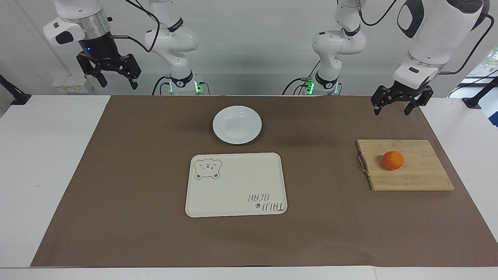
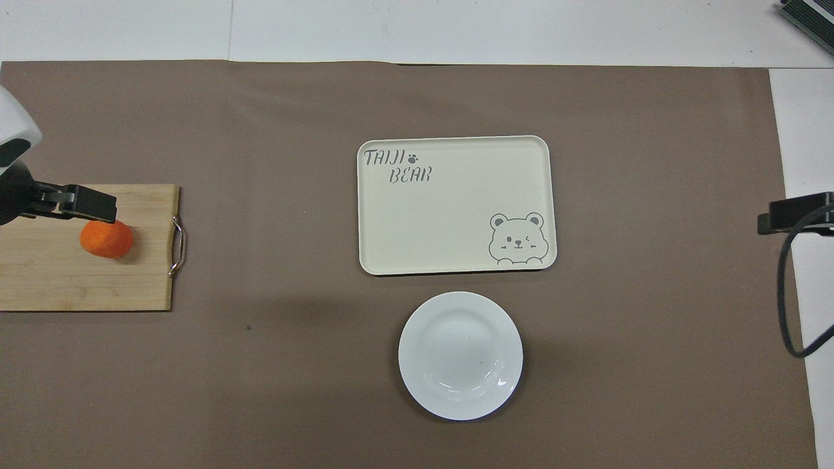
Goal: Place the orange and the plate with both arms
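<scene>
The orange (image 1: 393,160) sits on a wooden cutting board (image 1: 416,175) at the left arm's end of the table; it also shows in the overhead view (image 2: 106,239). The white plate (image 1: 237,124) is empty and lies on the brown mat at mid-table, nearer to the robots than the cream bear tray (image 1: 235,184); the overhead view shows the plate (image 2: 460,355) too. My left gripper (image 1: 392,110) is open and empty, raised well above the orange. My right gripper (image 1: 118,82) is open and empty, held high over the mat's edge at the right arm's end.
The cream bear tray (image 2: 456,202) is empty and lies flat in the middle of the mat. The cutting board (image 2: 52,280) has a metal handle on the edge that faces the tray. White table shows around the brown mat.
</scene>
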Motion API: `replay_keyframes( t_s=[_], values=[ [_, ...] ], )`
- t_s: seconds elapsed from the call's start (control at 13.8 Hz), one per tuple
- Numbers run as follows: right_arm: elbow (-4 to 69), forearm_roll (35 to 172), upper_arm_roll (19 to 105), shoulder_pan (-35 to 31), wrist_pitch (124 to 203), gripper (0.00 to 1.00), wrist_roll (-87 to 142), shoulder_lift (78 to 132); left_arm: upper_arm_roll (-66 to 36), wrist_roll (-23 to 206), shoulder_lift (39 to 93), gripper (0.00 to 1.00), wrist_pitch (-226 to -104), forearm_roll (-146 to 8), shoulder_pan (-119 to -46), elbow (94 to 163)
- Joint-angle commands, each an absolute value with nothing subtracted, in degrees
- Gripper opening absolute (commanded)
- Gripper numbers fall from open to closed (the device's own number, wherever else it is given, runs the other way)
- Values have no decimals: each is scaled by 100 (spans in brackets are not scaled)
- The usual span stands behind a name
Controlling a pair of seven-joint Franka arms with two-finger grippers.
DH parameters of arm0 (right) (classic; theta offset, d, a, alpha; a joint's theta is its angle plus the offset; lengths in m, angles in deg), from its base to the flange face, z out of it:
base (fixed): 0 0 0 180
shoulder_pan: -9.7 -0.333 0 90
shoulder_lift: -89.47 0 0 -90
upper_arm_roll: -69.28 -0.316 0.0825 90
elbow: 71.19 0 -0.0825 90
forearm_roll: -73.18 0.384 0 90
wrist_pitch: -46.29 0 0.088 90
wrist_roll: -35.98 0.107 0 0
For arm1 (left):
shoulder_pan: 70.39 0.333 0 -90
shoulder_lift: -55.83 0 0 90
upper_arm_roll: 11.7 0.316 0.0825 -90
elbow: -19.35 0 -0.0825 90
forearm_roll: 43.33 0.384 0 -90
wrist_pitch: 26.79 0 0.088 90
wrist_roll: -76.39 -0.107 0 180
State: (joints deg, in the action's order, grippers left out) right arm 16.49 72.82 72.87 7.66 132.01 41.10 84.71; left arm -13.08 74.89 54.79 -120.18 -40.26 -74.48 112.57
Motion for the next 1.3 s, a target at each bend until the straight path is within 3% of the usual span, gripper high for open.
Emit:
replay_keyframes(
  t_s=[0.0, 1.23],
  values=[
    [1591, 7353, 7280, 821, 13111, 100, 4028, 8464, -1319, 7463, 5409, 100, -11829, -4096, -7478, 11294],
    [1591, 7353, 7280, 821, 13111, 100, 4028, 8464, -1310, 7376, 5408, 100, -11934, -4439, -7329, 11331]
  ],
)
